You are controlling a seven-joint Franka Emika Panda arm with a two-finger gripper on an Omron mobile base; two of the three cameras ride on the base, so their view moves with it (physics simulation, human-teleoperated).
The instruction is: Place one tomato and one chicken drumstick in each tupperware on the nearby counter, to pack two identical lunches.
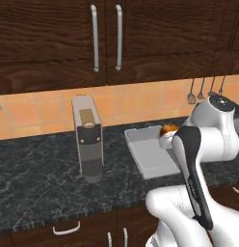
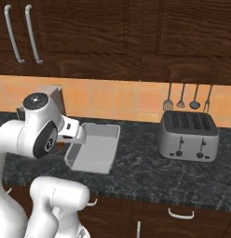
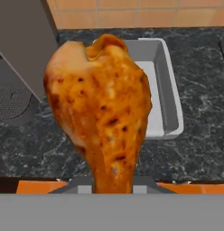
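Observation:
A golden-brown roasted chicken drumstick (image 3: 102,108) fills the middle of the hand view, thick end up, with my gripper (image 3: 113,186) shut on its thin bone end. In the left base view the chicken drumstick (image 1: 168,129) peeks out orange beside my wrist, over the far right part of the tupperware (image 1: 149,155). This light-grey tupperware (image 2: 95,148) lies on the black marbled counter (image 1: 39,173), and nothing shows inside it. In the hand view the tupperware (image 3: 164,85) lies behind and right of the drumstick. No tomato is in view.
A tall grey coffee machine (image 1: 87,140) stands on the counter left of the tray, close to the drumstick in the hand view (image 3: 19,58). A silver four-slot toaster (image 2: 188,135) sits to the right, under hanging utensils (image 2: 187,98). Dark cabinets hang overhead.

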